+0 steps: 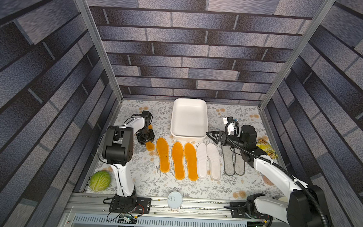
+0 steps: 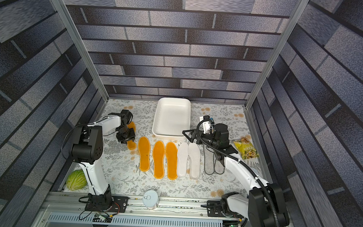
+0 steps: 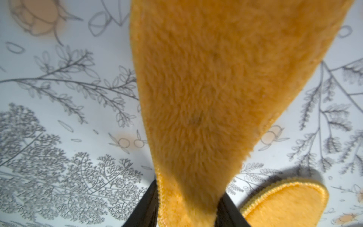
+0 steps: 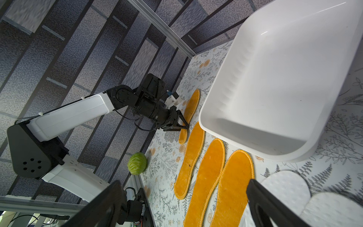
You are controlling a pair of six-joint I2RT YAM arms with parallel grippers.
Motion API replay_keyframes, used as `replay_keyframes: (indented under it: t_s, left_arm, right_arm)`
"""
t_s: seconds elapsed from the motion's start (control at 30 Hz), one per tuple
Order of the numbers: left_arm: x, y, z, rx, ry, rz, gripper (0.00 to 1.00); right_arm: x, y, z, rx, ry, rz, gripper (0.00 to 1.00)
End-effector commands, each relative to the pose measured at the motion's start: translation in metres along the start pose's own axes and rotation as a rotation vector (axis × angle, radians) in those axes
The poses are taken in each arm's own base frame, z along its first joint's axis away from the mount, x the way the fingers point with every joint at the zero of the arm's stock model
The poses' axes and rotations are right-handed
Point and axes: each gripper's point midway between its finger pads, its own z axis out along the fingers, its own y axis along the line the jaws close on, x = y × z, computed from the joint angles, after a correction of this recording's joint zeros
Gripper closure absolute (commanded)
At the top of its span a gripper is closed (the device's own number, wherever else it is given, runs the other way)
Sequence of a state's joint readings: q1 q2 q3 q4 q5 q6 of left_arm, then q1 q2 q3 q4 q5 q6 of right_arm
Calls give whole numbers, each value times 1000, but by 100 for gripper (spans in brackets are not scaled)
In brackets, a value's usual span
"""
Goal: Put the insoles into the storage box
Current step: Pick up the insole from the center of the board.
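Note:
The leftmost orange insole is pinched across its middle by my left gripper, whose jaws are shut on it. Its heel end curls just above the cloth. Three more orange insoles lie side by side, then two white insoles and two grey insoles partly under my right arm. The white storage box stands empty behind the row. By the box's near right corner my right gripper hangs open and holds nothing.
A green cabbage sits at the front left corner. A round can stands at the front edge in the middle. A yellow snack bag lies at the right side. Enclosure walls close off the left, right and back.

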State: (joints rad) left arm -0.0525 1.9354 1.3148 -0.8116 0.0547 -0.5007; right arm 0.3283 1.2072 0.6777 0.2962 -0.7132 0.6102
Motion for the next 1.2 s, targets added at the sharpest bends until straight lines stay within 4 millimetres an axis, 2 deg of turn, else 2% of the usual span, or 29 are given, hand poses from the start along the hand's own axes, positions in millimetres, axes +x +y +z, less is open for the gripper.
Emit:
replay_keyframes:
  t_s: [0.0, 0.23, 0.63, 0.9, 1.17]
  left_arm:
    - [2, -6, -1, 44, 1, 3, 56]
    - [-4, -13, -13, 82, -43, 8, 56]
    - [-3, -16, -34, 124, -79, 9, 55]
    - [1, -19, -35, 150, -60, 2, 55]
    - [2, -42, -77, 227, -125, 26, 54]
  right_arm:
    - [0, 8, 2, -36, 5, -14, 0]
    - [3, 4, 5, -31, 18, -4, 0]
    - [6, 0, 10, -25, 33, 4, 0]
    - [13, -2, 22, -29, 65, 10, 1]
    - [30, 6, 52, -50, 142, -11, 5]
